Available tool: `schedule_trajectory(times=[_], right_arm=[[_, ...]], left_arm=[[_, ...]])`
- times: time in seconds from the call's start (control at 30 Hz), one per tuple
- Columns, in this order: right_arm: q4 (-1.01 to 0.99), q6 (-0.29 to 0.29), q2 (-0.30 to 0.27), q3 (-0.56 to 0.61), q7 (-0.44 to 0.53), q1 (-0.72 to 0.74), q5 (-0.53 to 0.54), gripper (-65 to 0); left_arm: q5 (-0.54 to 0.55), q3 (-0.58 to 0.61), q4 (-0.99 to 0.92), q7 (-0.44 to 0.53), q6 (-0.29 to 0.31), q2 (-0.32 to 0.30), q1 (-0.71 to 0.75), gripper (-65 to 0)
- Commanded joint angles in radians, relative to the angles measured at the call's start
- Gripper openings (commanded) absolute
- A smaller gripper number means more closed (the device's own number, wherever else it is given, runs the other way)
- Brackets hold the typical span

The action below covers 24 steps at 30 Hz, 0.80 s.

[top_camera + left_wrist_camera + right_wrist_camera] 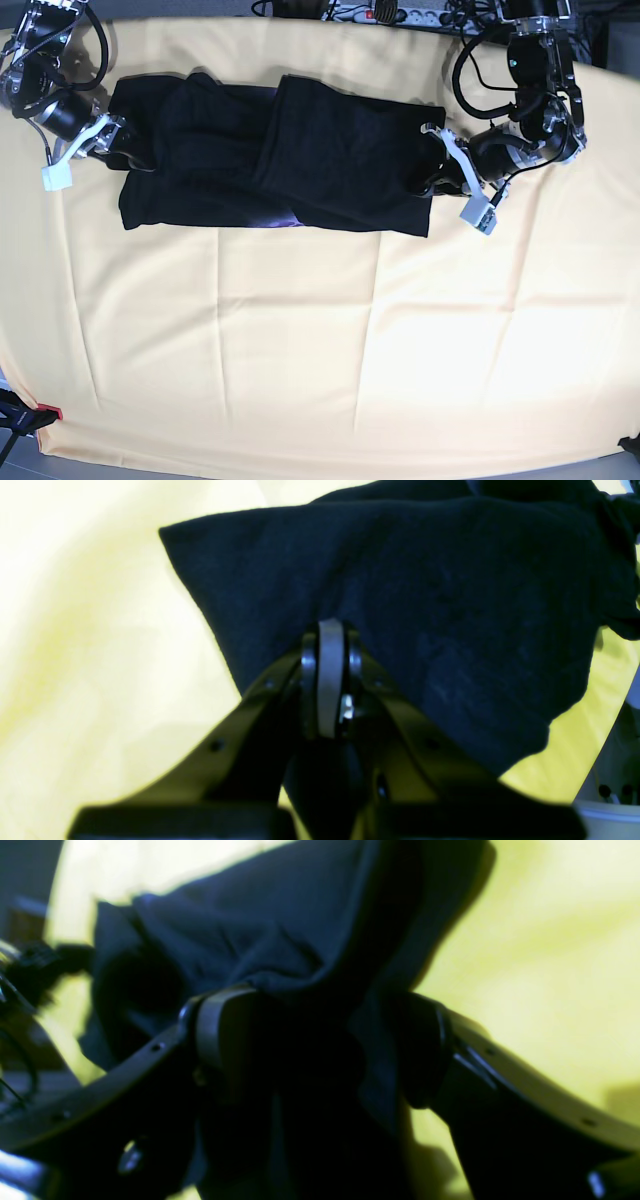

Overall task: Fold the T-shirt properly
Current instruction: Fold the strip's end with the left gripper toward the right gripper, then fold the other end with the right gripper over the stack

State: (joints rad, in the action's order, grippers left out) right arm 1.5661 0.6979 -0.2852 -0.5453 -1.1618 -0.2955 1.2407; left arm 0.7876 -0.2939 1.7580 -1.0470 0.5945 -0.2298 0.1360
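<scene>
With left tool (331,680) shut over one end, grip on fabric impossible to tell, and right tool (322,1045) spread wide over the other, fabric between its fingers. Lies beneath both, the black T-shirt (345,150), across the pale worktop (280,350). Looks long, creased and uneven-edged, with overlapping layers.

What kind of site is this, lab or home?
Looks like a robotics lab or test bench, though the room itself isn't shown: two arms with a left gripper and a right gripper, wired up over a pale yellow cloth, with a black T-shirt spread on it.
</scene>
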Motion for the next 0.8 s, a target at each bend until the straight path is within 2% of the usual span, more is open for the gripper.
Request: schedule_trajectory(times=[0.0, 0.2, 0.27, 0.33, 0.5, 0.63, 0.77], right_arm=[[-0.018, 0.000, -0.001, -0.005, -0.001, 0.008, 0.000, -19.4], [-0.129, 0.000, 0.024, -0.004, -0.001, 0.047, 0.000, -19.7], [-0.129, 0.000, 0.024, -0.004, -0.003, 0.049, 0.001, -22.9], [-0.129, 0.000, 0.024, -0.004, -0.005, 0.049, 0.011, -32.7], [-0.126, 0.000, 0.021, -0.005, -0.013, 0.051, 0.045, -65.0], [-0.092, 0.000, 0.000, -0.006, -0.013, 0.058, 0.037, -65.0], [-0.014, 0.000, -0.057, -0.006, -0.012, 0.058, -0.018, -65.0]], left_arm=[[0.025, -0.002, 0.017, 0.020, 0.003, -0.006, -0.008, -65.0], [0.034, -0.002, 0.017, 0.020, 0.003, -0.006, -0.008, -65.0], [0.037, -0.002, 0.017, 0.020, 0.003, -0.006, -0.009, -65.0], [0.037, -0.002, 0.017, 0.023, 0.003, -0.006, -0.009, -65.0], [0.057, -0.002, 0.017, 0.023, 0.003, -0.008, -0.009, -65.0], [0.101, -0.011, 0.018, 0.023, 0.003, -0.009, -0.016, -65.0], [0.147, -0.055, 0.018, 0.023, 0.003, -0.009, -0.020, -65.0]])
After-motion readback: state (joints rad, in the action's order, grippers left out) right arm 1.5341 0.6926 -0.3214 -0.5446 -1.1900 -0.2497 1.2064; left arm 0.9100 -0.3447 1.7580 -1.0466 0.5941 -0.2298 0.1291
